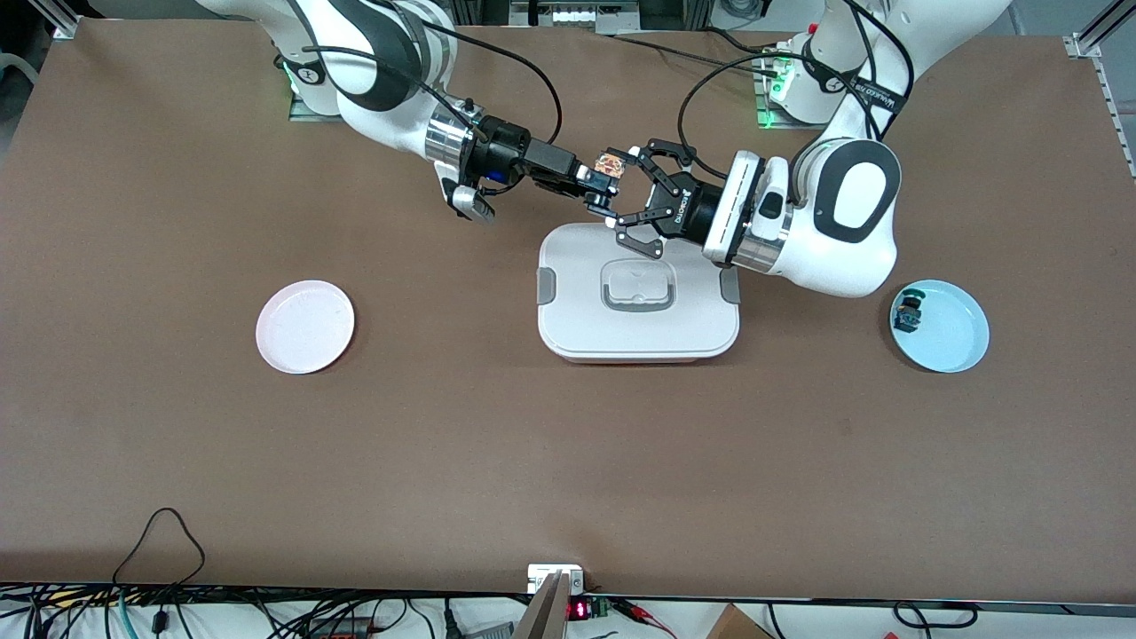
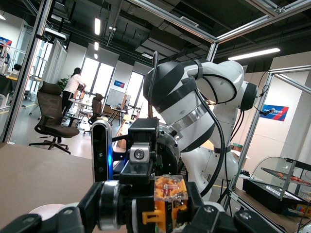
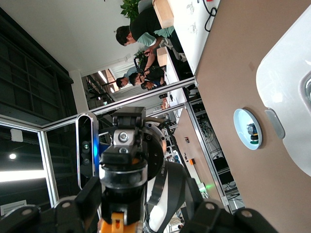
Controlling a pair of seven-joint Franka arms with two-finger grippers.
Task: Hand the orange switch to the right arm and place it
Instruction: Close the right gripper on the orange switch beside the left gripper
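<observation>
Front view is showing both arms meeting in the air over the edge of a white lidded box (image 1: 637, 302) nearer the robots' bases, mid-table. The left gripper (image 1: 632, 197), claw-like, is clamping the orange switch (image 1: 609, 165) in its fingertips, jaws stopped on it still wide open. The right gripper (image 1: 596, 188), slim-fingered, is reaching in from the other end, its fingers flanking the same switch; whether they are already pressing on it cannot be told, and they look partly apart. The switch is lying directly between the two grippers, along the line on which they face each other; its long axis is not clear. Both grippers are equally near it, so the handover appears to be under way, and the next step probably calls for the right fingers to clamp before the left ones let go. A slip here would likely drop the switch onto the lid. The surface is a brown table (image 1: 497, 461), carrying a pink plate (image 1: 304, 326) toward the right arm's end and a blue plate (image 1: 950, 330) toward the left arm's end, holding a second small switch (image 1: 908, 313). The room is a workshop with office chairs (image 2: 53, 116) and people (image 3: 141, 34).
</observation>
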